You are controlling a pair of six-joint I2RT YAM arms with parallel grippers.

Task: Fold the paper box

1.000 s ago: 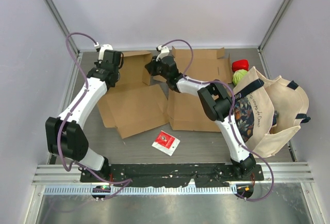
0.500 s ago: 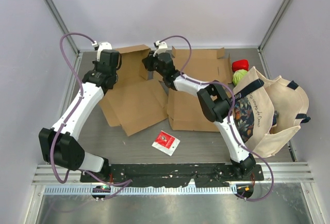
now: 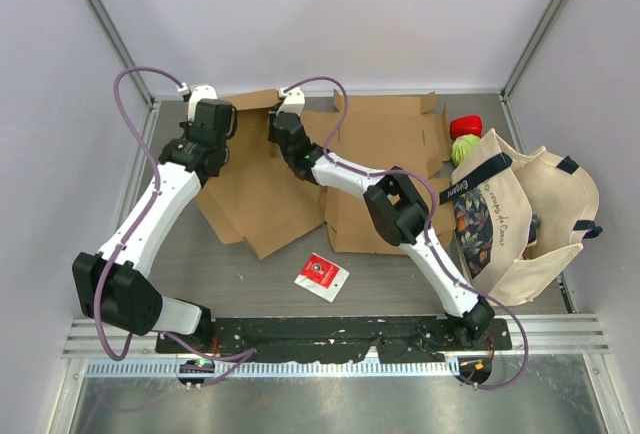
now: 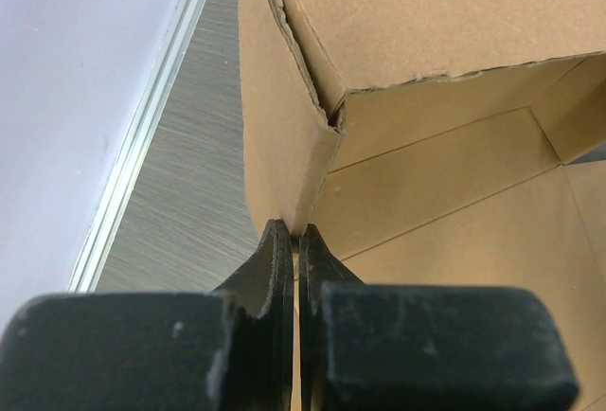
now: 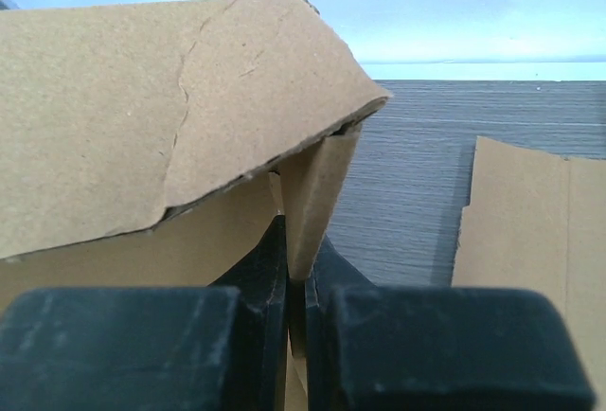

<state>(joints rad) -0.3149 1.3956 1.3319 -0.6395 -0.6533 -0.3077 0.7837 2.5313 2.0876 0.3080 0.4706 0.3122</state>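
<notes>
While the half-raised cardboard box (image 3: 262, 194) lies at the far left-centre of the table (image 3: 400, 276), the left gripper (image 4: 292, 233) and right gripper (image 5: 295, 241) each clamp tight on opposite ends of its rear wall (image 3: 255, 101), which apparently runs crosswise between them, equally near both.

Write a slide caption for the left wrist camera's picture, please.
The left arm's jaws pinch a raised flap of the cardboard box on the grey table.
</notes>
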